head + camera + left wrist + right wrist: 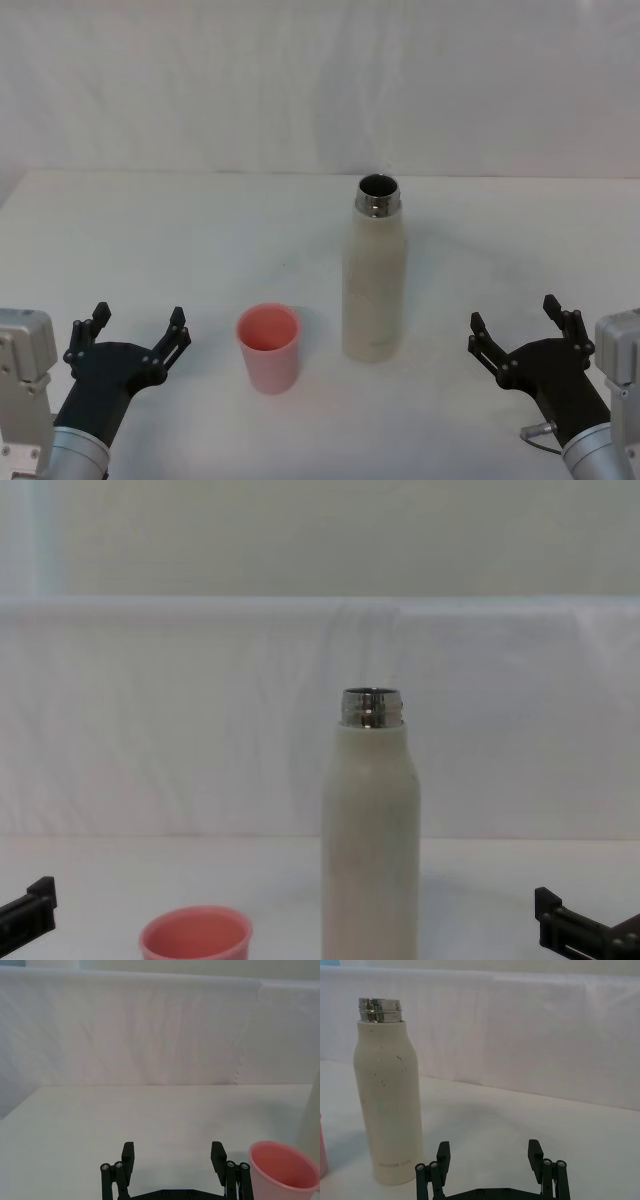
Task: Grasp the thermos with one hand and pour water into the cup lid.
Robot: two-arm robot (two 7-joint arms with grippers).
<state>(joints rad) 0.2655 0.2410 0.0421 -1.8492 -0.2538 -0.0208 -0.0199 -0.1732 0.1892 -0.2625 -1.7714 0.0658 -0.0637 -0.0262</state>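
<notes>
Two things matter here: the thermos [375, 275] stands upright and uncapped near the middle of the white tabletop [150, 230], and the cup lid [268, 347] sits mouth up just beside it, toward the robot's left and apart from it. Farther out, the right pincer [515, 335] and left pincer [135, 335] rest low with fingers spread, holding nothing. Grasping has not begun; next, one pincer should probably close around the bottle's body.

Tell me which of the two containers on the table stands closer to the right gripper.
The thermos: the tall cream-white bottle with a steel neck stands nearer the right gripper, while the short pink cup lid sits on the thermos's left.
</notes>
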